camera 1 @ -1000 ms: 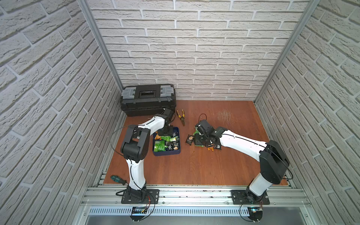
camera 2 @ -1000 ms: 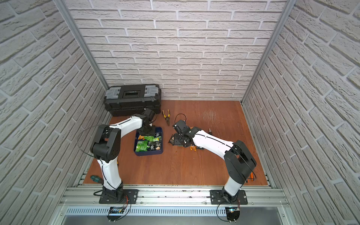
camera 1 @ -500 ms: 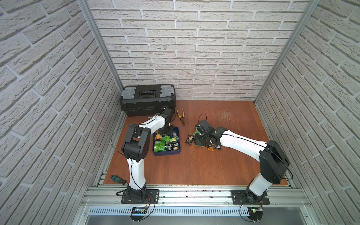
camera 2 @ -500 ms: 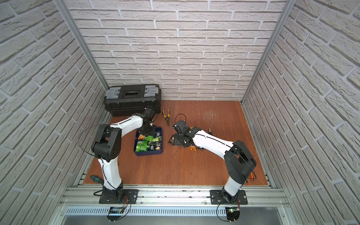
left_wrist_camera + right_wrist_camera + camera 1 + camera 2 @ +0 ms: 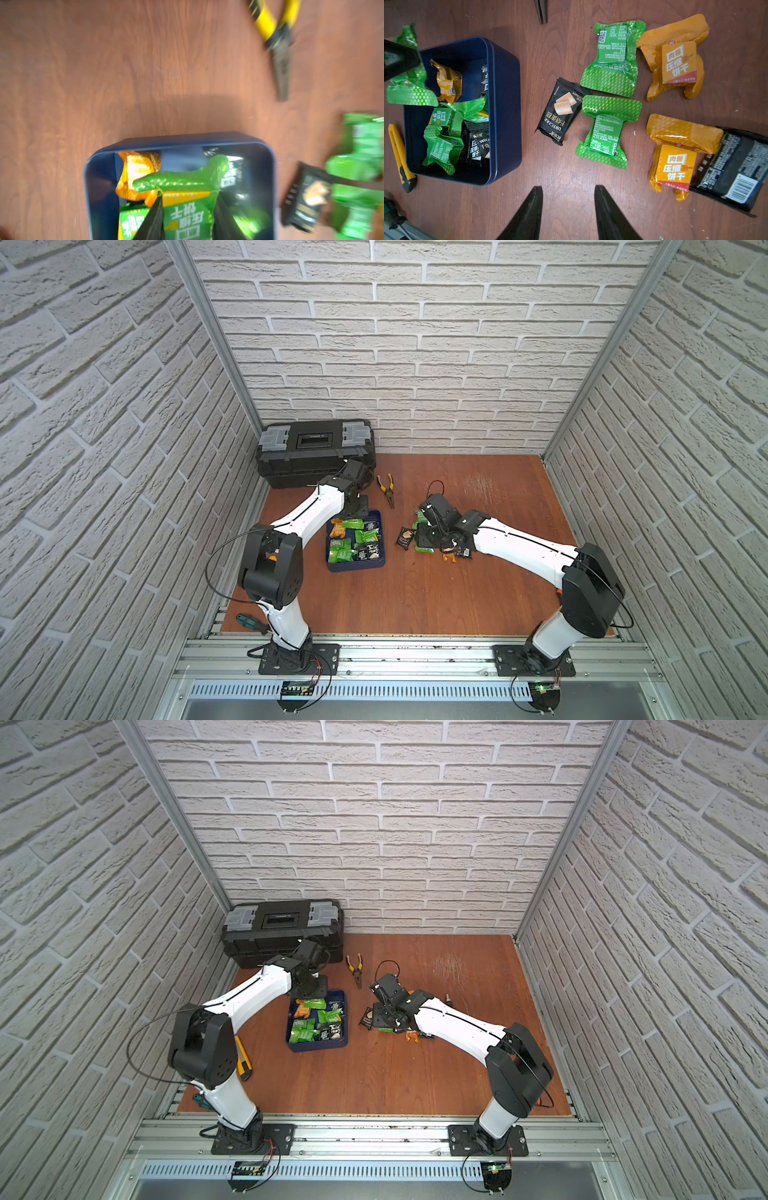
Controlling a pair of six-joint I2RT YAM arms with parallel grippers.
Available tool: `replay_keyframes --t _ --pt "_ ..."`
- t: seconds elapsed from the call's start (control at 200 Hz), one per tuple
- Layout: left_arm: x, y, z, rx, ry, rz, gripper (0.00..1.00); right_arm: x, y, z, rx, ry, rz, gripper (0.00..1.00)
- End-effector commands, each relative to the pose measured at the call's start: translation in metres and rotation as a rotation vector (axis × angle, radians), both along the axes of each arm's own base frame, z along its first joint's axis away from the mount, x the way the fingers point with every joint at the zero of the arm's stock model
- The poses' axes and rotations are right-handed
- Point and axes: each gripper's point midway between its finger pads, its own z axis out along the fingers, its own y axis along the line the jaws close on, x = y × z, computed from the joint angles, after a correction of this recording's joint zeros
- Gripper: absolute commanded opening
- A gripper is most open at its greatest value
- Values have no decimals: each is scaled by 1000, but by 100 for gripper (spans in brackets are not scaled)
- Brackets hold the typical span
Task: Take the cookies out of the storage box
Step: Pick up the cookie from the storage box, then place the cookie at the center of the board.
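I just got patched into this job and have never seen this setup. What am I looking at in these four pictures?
It is a tabletop robot: a left arm and a right arm, each ending in a gripper. The two wide pictures come from one camera head above, looking down at the whole scene. The two close pictures come from a camera on each wrist. On the wooden table lie a blue box with cookies inside, more cookies already beside it, pliers, a yellow knife and a black toolbox. The left gripper is shut on a green cookie over the box. The right gripper is open and empty, over the table.
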Motion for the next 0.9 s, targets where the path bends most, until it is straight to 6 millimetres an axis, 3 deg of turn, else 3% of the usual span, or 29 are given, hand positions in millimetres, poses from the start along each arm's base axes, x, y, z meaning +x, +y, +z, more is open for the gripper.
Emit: replay_keyframes --t 0.0,0.135,0.235,0.355,0.48,0.66,0.895 --pt "-3 -8 20 -28 -49 33 34 1 -5 16 27 -48 -22 46" --pt "0 -36 30 -88 -77 20 35 0 -16 16 33 -57 -58 46" --pt "6 -71 29 -142 -83 -30 35 -4 -30 12 32 -56 -96 46" --pt "15 -111 20 -143 -77 -96 35 -9 -50 5 28 -48 -153 46" --pt "29 -138 -1 -142 -53 -131 35 -13 -67 4 28 -52 -200 46" --pt "44 -153 -41 -122 10 -145 35 -15 -77 8 15 -60 -214 47" --pt "60 -165 -62 -114 12 -169 35 -15 -76 5 17 -49 -209 47"
